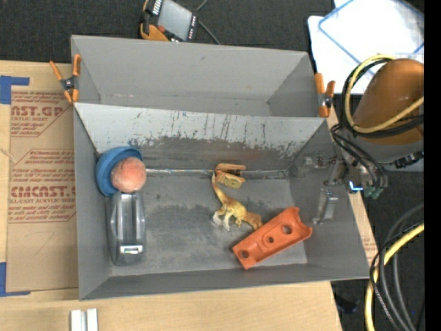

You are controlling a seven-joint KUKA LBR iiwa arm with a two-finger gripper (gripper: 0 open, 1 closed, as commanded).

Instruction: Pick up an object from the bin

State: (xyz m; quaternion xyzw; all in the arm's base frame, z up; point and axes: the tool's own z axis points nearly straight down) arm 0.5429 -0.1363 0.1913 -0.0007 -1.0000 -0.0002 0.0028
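Pale wood of the worktop [207, 309] shows along the bottom, and the grey metal bin [207, 81] sits on it. The bin has a few small things lying apart on its floor. At the left is a blue round disc [103, 165] with a peach ball [128, 175] resting on it. Just below them lies a clear plastic thing [127, 226], touching the disc. Near the middle is a yellow toy animal [233, 214] with a long neck. Just to its right lies a flat orange piece with holes [272, 236], tilted, with its right end higher up.

Around the bin the ground is dark. White sheets [365, 26] lie at the top right, and a small black device [172, 19] lies behind the bin. Yellow and black cables [393, 267] hang at the right.

The arm comes in from the right, with a round orange cover [389, 95] on it. The end effector [325, 205] is low in the bin, by the right wall. I cannot tell if it is spread or pressed together. The orange piece is the nearest thing. Its raised right end is just beside the end effector, a little down and to the left. The toy animal is farther left, and the ball and disc are well apart from it.
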